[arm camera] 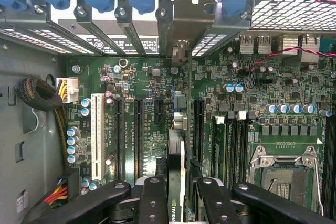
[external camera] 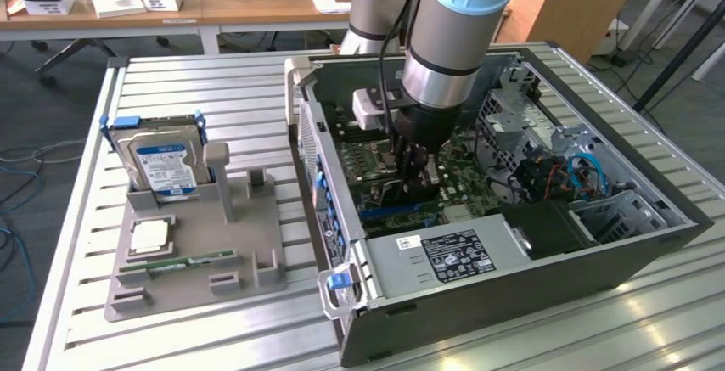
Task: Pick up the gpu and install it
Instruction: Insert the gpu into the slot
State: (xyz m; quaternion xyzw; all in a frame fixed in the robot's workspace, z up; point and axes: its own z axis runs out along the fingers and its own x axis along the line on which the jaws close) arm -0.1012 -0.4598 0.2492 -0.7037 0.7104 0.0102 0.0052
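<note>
Fingers (arm camera: pixel 176 195) part-closed, clamped on the gpu (arm camera: pixel 176 182), held edge-on over the green motherboard (arm camera: pixel 147 129) inside the open computer case (external camera: pixel 510 278). NVIDIA logo readable on the card's top edge.

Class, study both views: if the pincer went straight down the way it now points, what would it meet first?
Probably the motherboard: the pincer points down into the open computer case, gripping the gpu edge-on above the expansion slots. The card's lower edge would touch first; the remaining depth is unclear.

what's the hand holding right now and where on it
The hand holds the gpu edge-on, gripped by its upper edge, over the motherboard slots inside the computer case.
</note>
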